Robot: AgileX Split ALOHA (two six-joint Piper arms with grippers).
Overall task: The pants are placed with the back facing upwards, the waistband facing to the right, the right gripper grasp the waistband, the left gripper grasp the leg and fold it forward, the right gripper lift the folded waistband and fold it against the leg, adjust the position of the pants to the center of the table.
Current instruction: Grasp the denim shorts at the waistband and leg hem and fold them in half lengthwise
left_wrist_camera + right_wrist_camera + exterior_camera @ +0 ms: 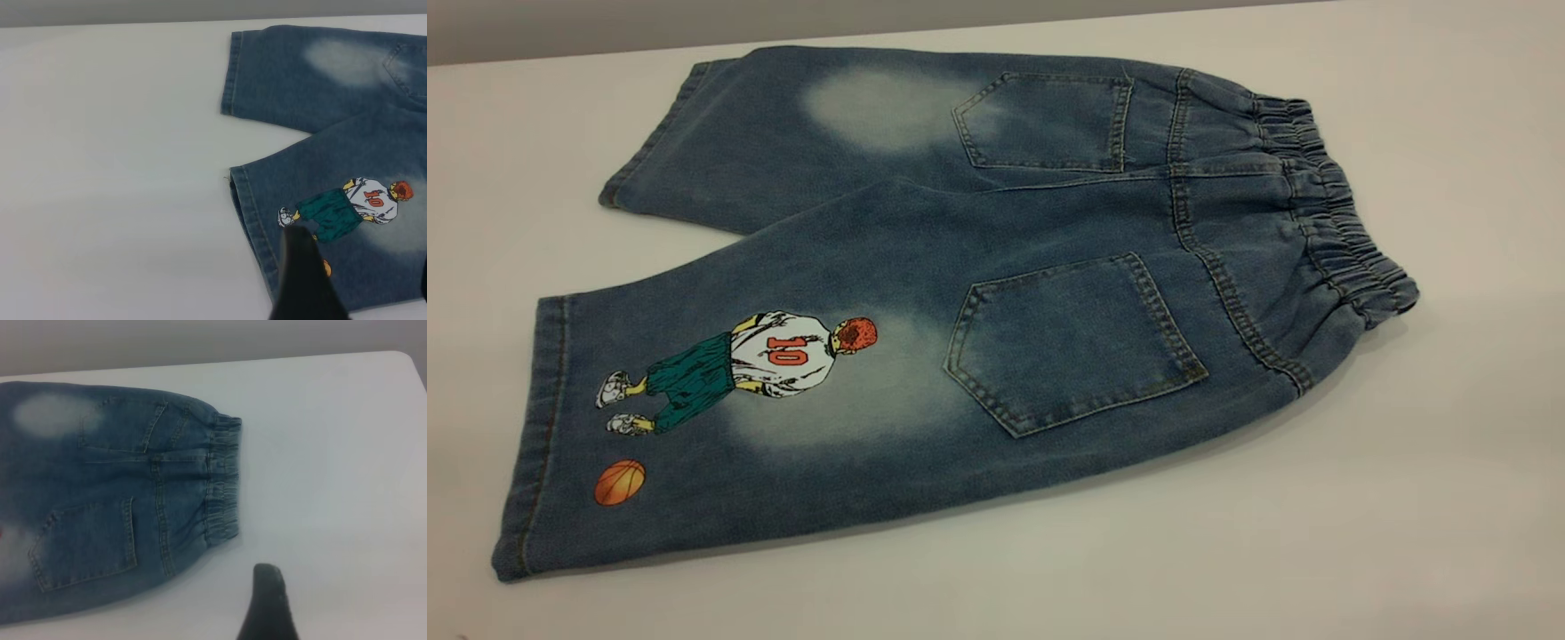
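The pants (996, 293) lie flat on the table (1405, 498), back up with both patch pockets showing. The ruched waistband (1334, 222) points right. The printed leg (720, 400), with its number 10 player and orange ball, is the nearer one. No gripper shows in the exterior view. In the left wrist view my left gripper (363, 287) hangs open over that leg (347, 220) near its hem, one finger (303, 280) covering part of the ball. In the right wrist view my right gripper (347, 613) shows a single finger (267, 607) over bare table, apart from the waistband (223, 480), open.
The plain leg (783, 133) with its pale patch lies farther back. The table's far edge (560, 53) runs behind the pants. A rounded table corner (407, 360) shows beyond the waistband in the right wrist view.
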